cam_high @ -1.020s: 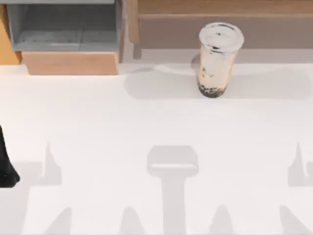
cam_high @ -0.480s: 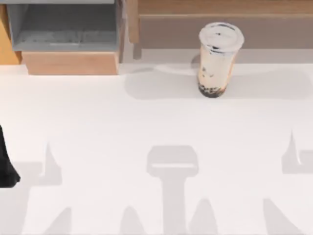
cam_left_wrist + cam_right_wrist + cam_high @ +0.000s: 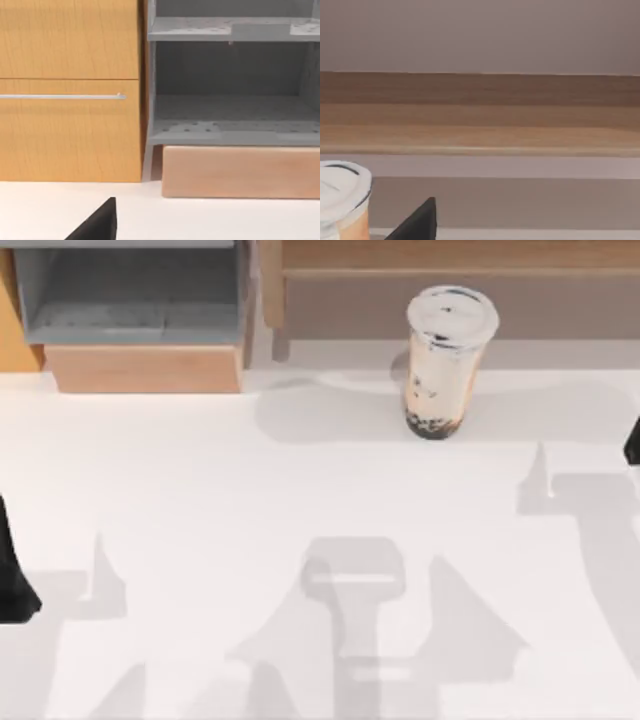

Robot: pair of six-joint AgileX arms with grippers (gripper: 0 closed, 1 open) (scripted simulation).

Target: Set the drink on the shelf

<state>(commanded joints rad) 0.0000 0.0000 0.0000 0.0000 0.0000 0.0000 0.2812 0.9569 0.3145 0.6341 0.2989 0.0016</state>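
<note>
Since a second ago my right gripper has come in at the tabletop's right edge; fingers' opening: cannot tell. Tall clear plastic cup of milky beige tea stands untouched near the far edge. Grasp, lift and shelving remain. Left arm parked at the left edge.

White table, grey shelf unit on wooden base, wooden cabinet

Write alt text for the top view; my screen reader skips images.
A lidded drink stands upright on the white table near a wooden ledge, with a grey shelf at far left. Dark arm parts show at both side edges.
</note>
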